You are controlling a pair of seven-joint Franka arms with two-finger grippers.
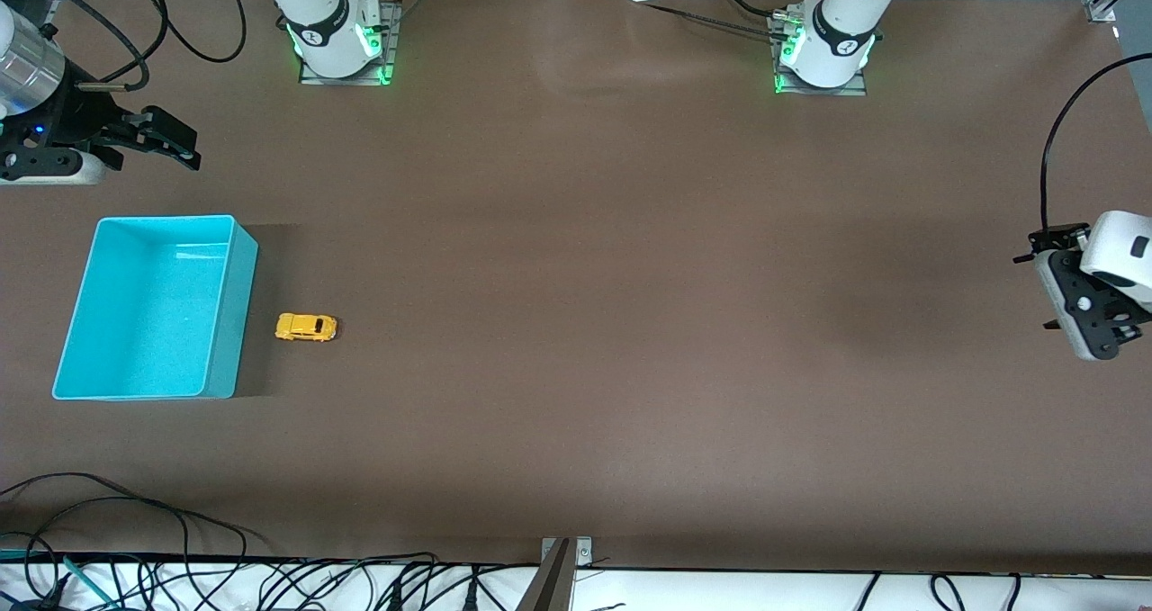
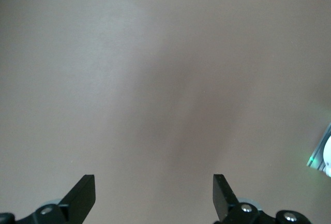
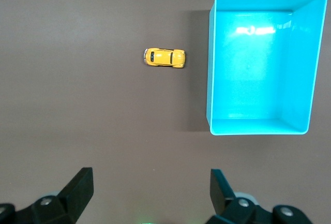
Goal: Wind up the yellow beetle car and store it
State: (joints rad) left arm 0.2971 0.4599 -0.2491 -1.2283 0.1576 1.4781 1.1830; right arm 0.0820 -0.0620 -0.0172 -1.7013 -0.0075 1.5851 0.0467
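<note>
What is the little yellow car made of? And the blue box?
The car looks like glossy painted metal or hard plastic: its yellow body is smooth with small bright glints, so I cannot say which. The box looks like smooth moulded plastic: even teal colour, thin walls, rounded corners and light reflections on its floor.

Front view's edge cuts off the left end effector [image 1: 1093, 309].

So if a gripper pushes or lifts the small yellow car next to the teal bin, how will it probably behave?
The yellow beetle car stands on its wheels on the flat table, so a push along its length would probably roll it away. It looks tiny beside the teal bin, so likely light. Its rounded body may slip between the fingers.
</note>
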